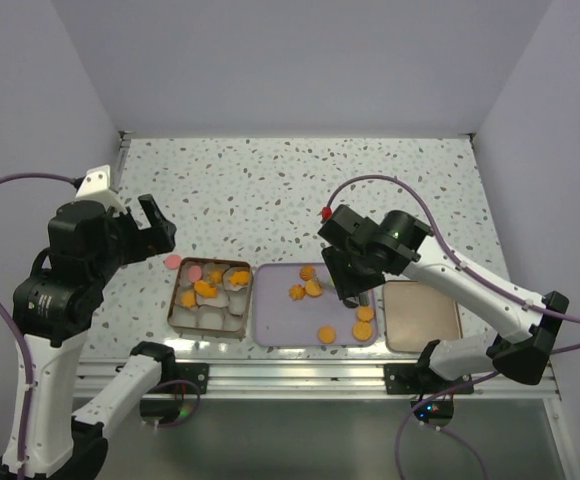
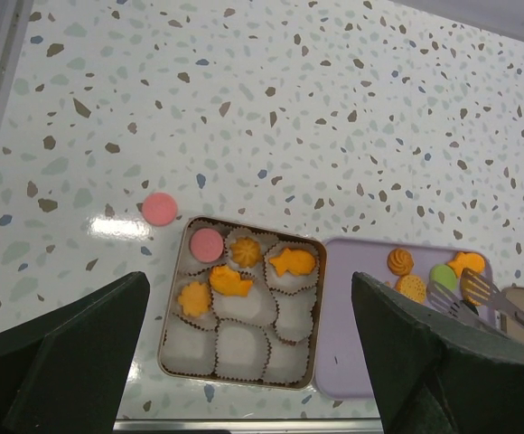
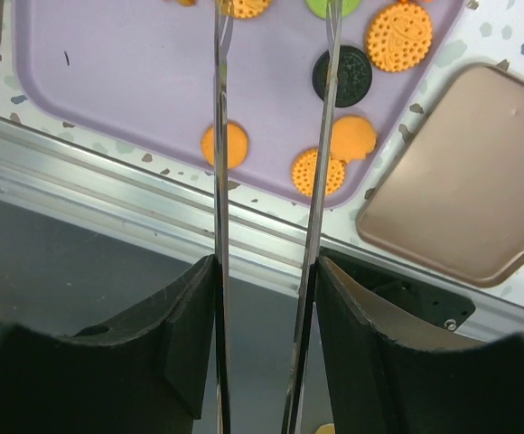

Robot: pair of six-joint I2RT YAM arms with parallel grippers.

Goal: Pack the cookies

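Note:
Orange cookies [image 1: 326, 334] lie loose on a lilac tray [image 1: 280, 312]. Over the tray my right gripper [image 1: 350, 285] holds metal tongs [image 3: 219, 136], part open. The tong arms stand apart with nothing between them. Beside them lie a black disc [image 3: 341, 76], a green cookie [image 3: 334, 5] and several orange ones [image 3: 224, 145]. A square tin [image 2: 319, 307] lined with white paper cups holds a pink disc [image 2: 206, 243] and several orange cookies [image 2: 291, 263]. Another pink cookie [image 2: 160, 208] lies on the table by the tin's far left corner. My left gripper [image 1: 155, 232] hangs open and empty, high above the tin.
The tin's lid [image 1: 422, 316] lies flat to the right of the tray. A metal rail [image 1: 300, 375] runs along the table's near edge, just in front of tin, tray and lid. Walls close in the speckled table at left, right and back.

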